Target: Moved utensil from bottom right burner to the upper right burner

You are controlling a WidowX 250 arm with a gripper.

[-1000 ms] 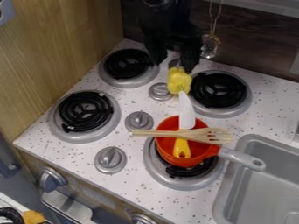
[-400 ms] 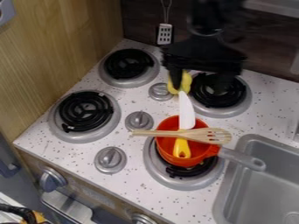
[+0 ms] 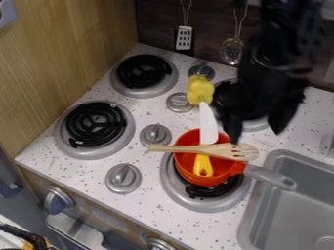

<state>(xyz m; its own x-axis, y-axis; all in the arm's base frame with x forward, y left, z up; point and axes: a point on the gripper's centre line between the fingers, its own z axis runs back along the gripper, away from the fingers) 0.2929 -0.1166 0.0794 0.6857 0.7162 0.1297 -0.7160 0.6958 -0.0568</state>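
Two utensils are located at the pot [image 3: 207, 181], which is seated on the bottom right burner [image 3: 171, 184]. The wooden fork [image 3: 225, 151] is pale and slotted; it is laid across the pot's rim, with its plain handle projecting to the left and its tines pointed right. Beneath it, the white-bladed utensil [image 3: 208, 122] is set crosswise: its yellow handle, pierced near the end, is lodged in the orange-red pot, and its smooth blade is extended over the far rim toward the yellow pepper [image 3: 200, 89]. The grey pot handle [image 3: 271, 177] is directed right, over the edge of the sink [image 3: 248, 217]. The gripper [image 3: 256, 134] is positioned over the near side of the upper right burner [image 3: 260, 125], fingers apart, one fingertip seen close to the tines. The burners are mounted in the speckled white bench [image 3: 150, 210].
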